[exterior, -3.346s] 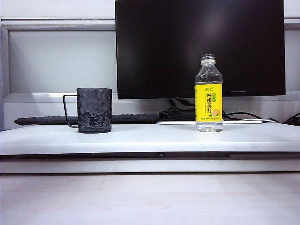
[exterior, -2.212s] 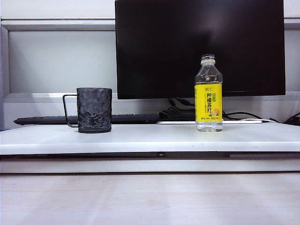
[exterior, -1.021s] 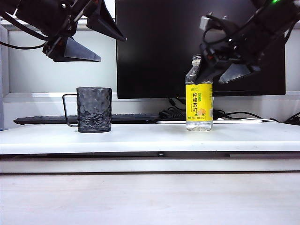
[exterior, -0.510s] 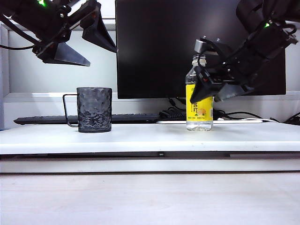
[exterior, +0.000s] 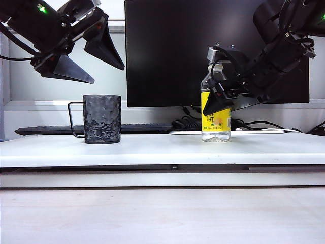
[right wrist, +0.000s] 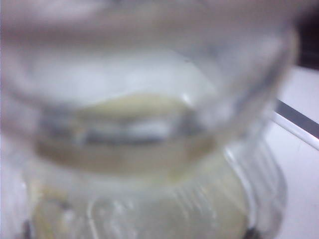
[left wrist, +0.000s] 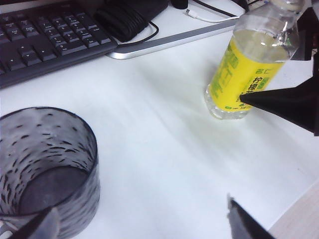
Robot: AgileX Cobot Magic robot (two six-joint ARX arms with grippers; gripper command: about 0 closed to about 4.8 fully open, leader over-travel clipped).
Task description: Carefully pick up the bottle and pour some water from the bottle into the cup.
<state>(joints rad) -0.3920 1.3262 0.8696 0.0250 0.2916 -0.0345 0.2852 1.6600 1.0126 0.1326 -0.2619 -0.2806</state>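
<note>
Right wrist view is nearly useless: the bottle (right wrist: 149,124) fills it, blurred, just clear plastic and a smear of yellow label; no fingers visible there. In the exterior view the right gripper (exterior: 223,99) covers part of the bottle's (exterior: 215,104) label and shoulder; neck and base still show. One dark finger sits in front of the label, the other is hidden behind the bottle, so contact can't be confirmed. The fingers stand wide, either side of the bottle, no grip seen.

Bottle stands upright on the white bench (exterior: 162,150), no cap, in front of the monitor (exterior: 213,51). Water inside is hard to read; the level shows near the shoulder in the left wrist view (left wrist: 259,40).

Left gripper (exterior: 86,56) hangs above the cup (exterior: 102,119), a little to its left, well apart from it, fingers spread wide, holding nothing. Its arm is cut off at the frame's top-left corner. In the left wrist view only two fingertips (left wrist: 244,226) poke in at the edge; the cup (left wrist: 45,169) is cut off, its handle out of frame, inside looks dry and dark. The right gripper's finger tip lies against the label there.

Count: one bottle, one cup, two grippers, one keyboard (exterior: 91,129) behind the cup, one monitor. Cup well left of the bottle.
</note>
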